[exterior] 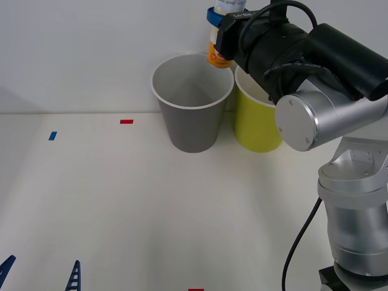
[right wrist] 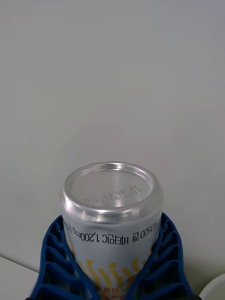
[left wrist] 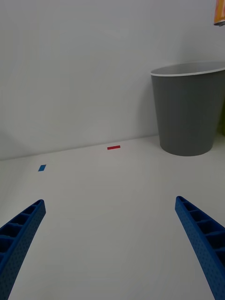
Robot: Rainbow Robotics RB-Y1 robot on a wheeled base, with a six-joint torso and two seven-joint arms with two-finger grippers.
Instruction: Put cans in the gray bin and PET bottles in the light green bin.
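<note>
Orange-and-white can [right wrist: 112,220] with silver end, gray bin [exterior: 191,115], yellow-green bin [exterior: 257,124], blue ribbed fingers [right wrist: 56,262].

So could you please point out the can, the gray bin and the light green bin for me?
can [right wrist: 112,192]: right wrist view, silver end, held between blue fingers.
gray bin [exterior: 193,130]: front view, outer wall.
light green bin [exterior: 254,124]: front view, outer wall.

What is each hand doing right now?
Left hand: open, holding nothing, low over the table.
Right hand: closed on the can, up by the gray bin.
</note>
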